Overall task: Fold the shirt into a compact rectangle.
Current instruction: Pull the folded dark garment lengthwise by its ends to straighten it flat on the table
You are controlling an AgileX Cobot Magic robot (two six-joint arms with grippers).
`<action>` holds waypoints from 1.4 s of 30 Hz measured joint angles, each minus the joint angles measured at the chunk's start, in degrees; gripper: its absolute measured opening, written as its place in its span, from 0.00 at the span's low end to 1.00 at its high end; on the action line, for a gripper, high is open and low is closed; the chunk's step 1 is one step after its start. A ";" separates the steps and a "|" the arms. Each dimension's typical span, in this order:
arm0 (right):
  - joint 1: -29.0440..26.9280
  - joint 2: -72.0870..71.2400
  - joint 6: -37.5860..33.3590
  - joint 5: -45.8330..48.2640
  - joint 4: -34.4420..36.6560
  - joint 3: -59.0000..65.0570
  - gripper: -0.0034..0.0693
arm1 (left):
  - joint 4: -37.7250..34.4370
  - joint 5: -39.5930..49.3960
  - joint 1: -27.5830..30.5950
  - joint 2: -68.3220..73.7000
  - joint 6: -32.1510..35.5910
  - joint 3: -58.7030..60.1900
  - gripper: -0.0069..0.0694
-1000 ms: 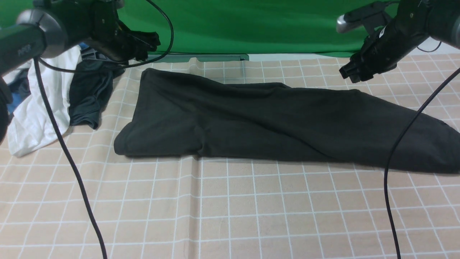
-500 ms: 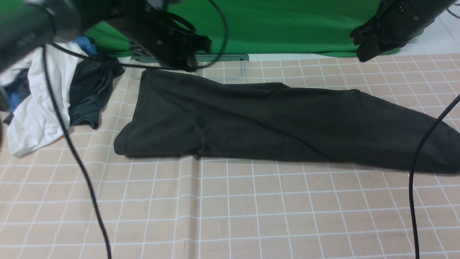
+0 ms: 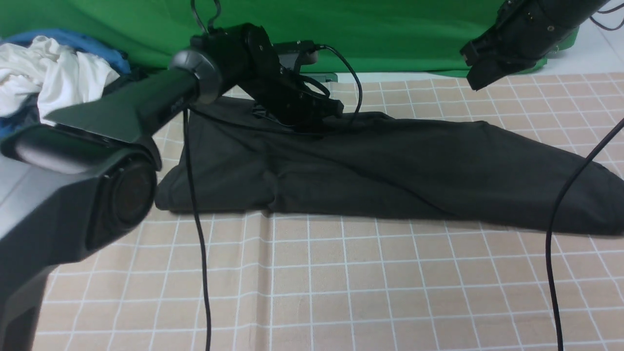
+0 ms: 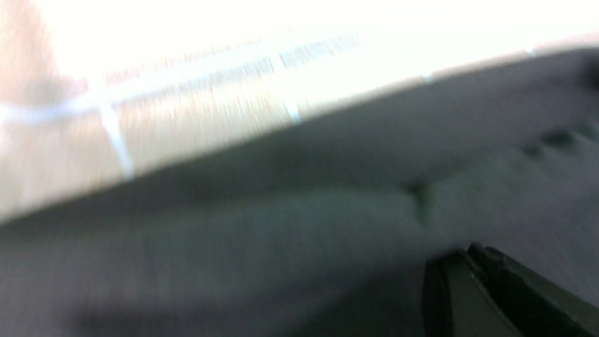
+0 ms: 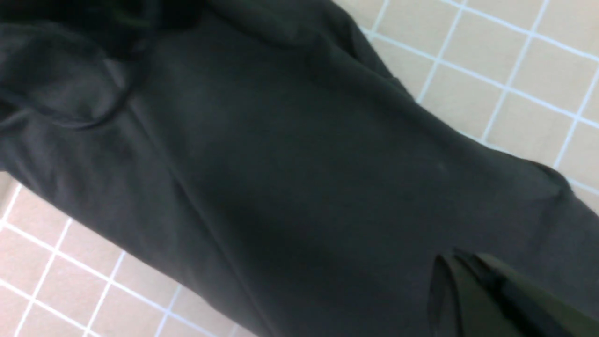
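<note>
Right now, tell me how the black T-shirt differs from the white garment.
The black T-shirt lies spread in a long flat band across the checked tablecloth; the white garment is bunched in a heap. The T-shirt fills the middle and right; the white garment sits far left, partly behind the left arm. Both are soft clothing.

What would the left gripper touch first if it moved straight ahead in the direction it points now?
Most likely the black shirt. The left gripper, shut, points down and rightward, low over the shirt's far edge; its wrist view shows dark cloth just ahead. The exact spot is unclear.
</note>
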 joint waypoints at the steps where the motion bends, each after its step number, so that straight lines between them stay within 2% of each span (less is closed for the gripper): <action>1: 0.34 0.00 0.00 0.00 0.00 0.00 0.10 | -0.62 -1.40 0.13 1.14 -0.36 -1.66 0.12; 4: 1.58 0.00 -0.30 -0.13 0.00 0.00 0.10 | -0.38 -5.54 0.85 2.84 -1.41 -4.52 0.12; 8: 2.30 0.00 -1.23 -0.26 0.07 0.00 0.10 | -0.38 -4.66 2.53 2.69 -3.73 -7.52 0.12; 17: 2.30 0.19 -5.80 -7.64 0.06 -0.23 0.10 | 1.40 16.92 9.17 -10.13 1.08 -11.12 0.12; 20: 2.30 1.16 -6.62 -8.12 0.14 -1.20 0.10 | 5.93 22.22 10.21 -13.07 1.40 -10.91 0.12; 22: 2.30 2.14 -8.27 -8.01 0.52 -1.64 0.10 | 11.27 23.01 10.27 -16.27 0.32 -7.36 0.12; 25: 2.30 3.03 -10.32 -7.95 1.66 -1.70 0.10 | 12.67 23.27 10.27 -19.09 -0.09 -2.53 0.12; 29: 3.04 6.12 -16.43 -7.74 4.12 -2.48 0.10 | 13.47 23.49 10.27 -27.66 -1.01 13.49 0.12; 32: 4.57 9.78 -18.37 -6.89 4.52 -5.15 0.10 | 15.18 18.97 10.27 -34.12 -3.42 26.11 0.12; 37: 6.28 13.68 -16.87 -4.96 4.89 -8.16 0.10 | 18.82 12.80 10.27 -39.80 -6.29 41.91 0.12; 42: 6.11 13.50 -14.38 -4.09 4.47 -8.62 0.10 | 22.22 8.11 10.27 -40.01 -8.68 50.08 0.12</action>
